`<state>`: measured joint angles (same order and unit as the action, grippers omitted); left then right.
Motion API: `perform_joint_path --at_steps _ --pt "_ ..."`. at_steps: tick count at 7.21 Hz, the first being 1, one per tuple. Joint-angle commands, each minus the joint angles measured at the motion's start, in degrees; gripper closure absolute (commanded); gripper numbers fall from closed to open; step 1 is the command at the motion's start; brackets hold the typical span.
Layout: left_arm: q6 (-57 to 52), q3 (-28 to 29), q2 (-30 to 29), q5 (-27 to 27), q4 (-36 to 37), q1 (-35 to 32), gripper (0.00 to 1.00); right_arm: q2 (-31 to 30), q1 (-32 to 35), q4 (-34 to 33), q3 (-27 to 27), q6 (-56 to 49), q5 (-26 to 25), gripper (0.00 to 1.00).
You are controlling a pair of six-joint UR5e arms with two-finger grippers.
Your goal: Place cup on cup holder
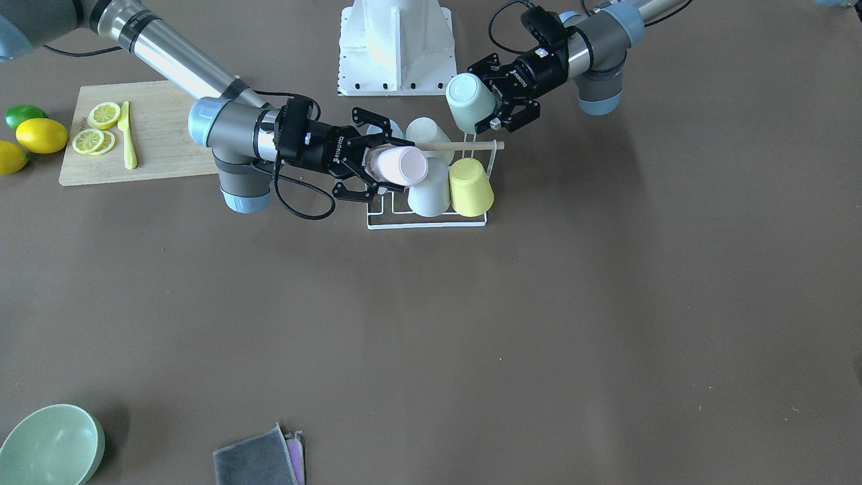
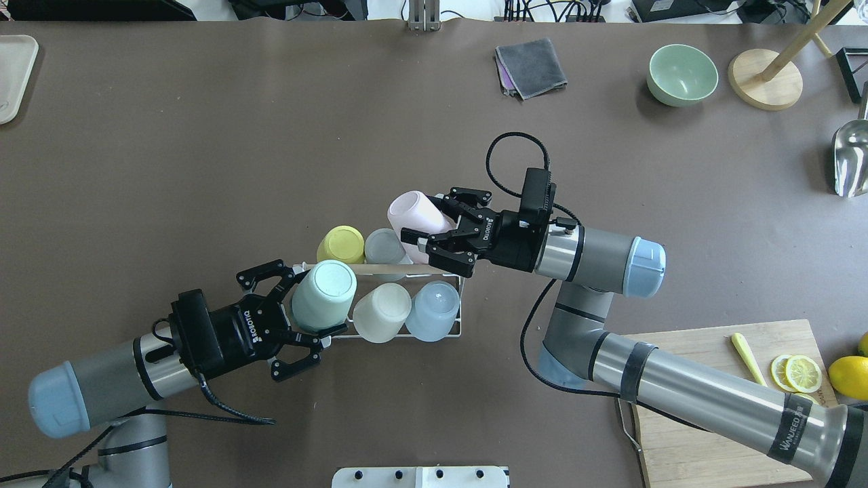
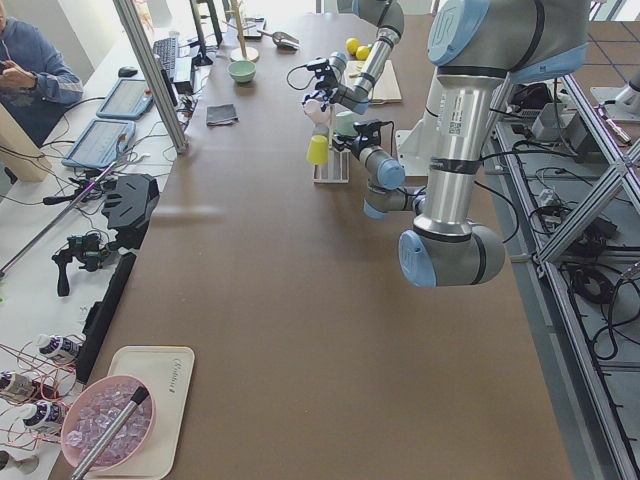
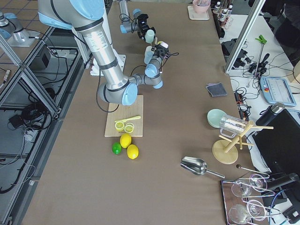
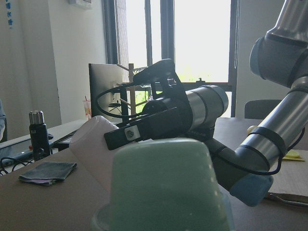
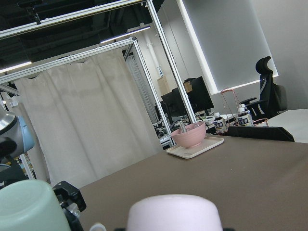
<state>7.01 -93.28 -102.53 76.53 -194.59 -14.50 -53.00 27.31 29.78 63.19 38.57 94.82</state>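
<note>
The cup holder (image 2: 453,333), a white wire rack with a wooden rod (image 1: 465,145) across its top, stands mid-table. Several upturned cups sit on it, among them a yellow one (image 2: 341,244) and a pale blue one (image 2: 432,310). My left gripper (image 2: 313,301) is shut on a mint green cup (image 2: 324,295), held bottom-up at the rack's near left end; I cannot tell whether it rests on a prong. My right gripper (image 2: 427,218) is shut on a pink cup (image 2: 415,211), tilted over the rack's far right corner. The left wrist view shows the mint cup (image 5: 163,187) close up.
A cutting board (image 1: 158,145) with lemon slices and a yellow knife (image 1: 126,135) lies by the right arm, with lemons (image 1: 42,135) beside it. A green bowl (image 2: 681,73), a folded grey cloth (image 2: 531,66), a wooden stand (image 2: 766,78) and a metal scoop (image 2: 847,159) sit along the far edge.
</note>
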Motion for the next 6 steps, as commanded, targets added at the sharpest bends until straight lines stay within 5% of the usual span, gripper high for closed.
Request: perform_joint_path --at_steps 1,6 --pt "-0.07 0.12 -0.12 -0.07 0.0 0.0 0.1 -0.35 0.03 0.02 0.09 -0.07 0.1 1.0" --pt "-0.16 -2.41 0.83 -0.42 -0.44 -0.17 0.03 -1.06 0.99 2.3 0.09 -0.68 0.1 1.0"
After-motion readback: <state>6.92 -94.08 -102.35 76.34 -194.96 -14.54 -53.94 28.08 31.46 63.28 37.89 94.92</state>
